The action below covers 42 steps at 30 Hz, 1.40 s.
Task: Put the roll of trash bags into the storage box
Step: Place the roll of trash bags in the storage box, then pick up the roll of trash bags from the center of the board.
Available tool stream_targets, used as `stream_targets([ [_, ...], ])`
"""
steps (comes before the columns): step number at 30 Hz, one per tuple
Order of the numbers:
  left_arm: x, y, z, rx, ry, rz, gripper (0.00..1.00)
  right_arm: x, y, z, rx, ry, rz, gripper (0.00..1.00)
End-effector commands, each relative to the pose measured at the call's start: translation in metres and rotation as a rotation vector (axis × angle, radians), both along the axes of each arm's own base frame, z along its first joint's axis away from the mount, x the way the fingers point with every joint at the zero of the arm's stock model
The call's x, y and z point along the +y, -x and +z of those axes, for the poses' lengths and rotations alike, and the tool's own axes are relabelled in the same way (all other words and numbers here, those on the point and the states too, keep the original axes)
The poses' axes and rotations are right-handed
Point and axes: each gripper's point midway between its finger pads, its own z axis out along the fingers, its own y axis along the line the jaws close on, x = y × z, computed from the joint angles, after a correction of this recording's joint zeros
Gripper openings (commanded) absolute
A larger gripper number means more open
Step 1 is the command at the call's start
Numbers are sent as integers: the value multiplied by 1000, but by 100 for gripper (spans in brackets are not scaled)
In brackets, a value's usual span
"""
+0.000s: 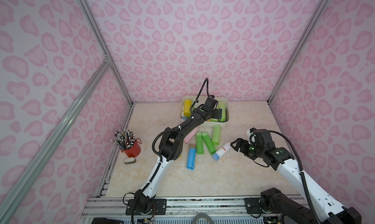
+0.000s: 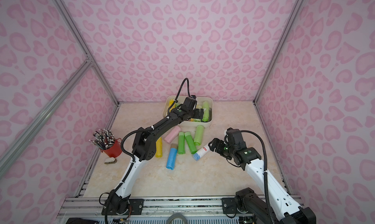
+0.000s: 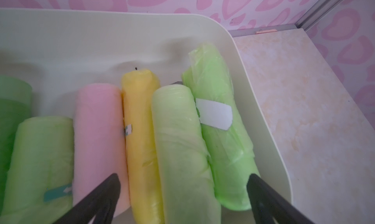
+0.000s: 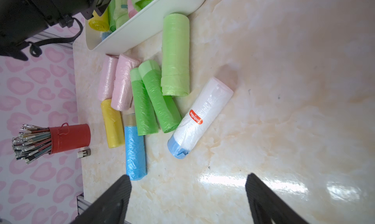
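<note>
Cream-white plastic, the storage box (image 1: 228, 111) sat by the back wall. The left gripper (image 3: 182, 175) hovered over it, jaws spread wide and gripping nothing, above a pale green roll (image 3: 178, 131) and a yellow roll (image 3: 140, 131) lying inside. The right gripper (image 4: 188, 176), jaws likewise parted and empty, hung near a white roll (image 1: 222, 150) on the table (image 1: 243, 172).

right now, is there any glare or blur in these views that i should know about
Right wrist view: bright glare patches on the table near the camera, white roll sharp. Left wrist view: soft focus, the pink roll blurring toward the camera. Both top views: even light, blue roll crisp.
</note>
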Motion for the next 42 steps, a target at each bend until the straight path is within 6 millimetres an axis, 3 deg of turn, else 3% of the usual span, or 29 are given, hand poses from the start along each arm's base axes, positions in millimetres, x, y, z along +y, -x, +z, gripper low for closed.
stream_targets([
  [1,14,9,144,-257,180,22,100,4,-1,1,-15,-20,-11,90],
  [12,57,55,178,-321,223,91,100,16,-3,-14,-16,-46,-19,92],
  [21,108,97,184,-343,262,172,100,22,-8,-31,-6,-38,-36,93],
  [28,137,117,154,-288,246,232,100,27,-19,-49,34,-65,-95,100],
  [32,153,129,142,-269,259,262,100,33,-21,-61,76,-73,-110,82],
  [41,181,142,121,-233,236,314,100,53,-24,-77,90,-64,-63,82],
  [42,183,142,121,-233,236,316,100,54,-24,-89,115,-47,-61,82],
])
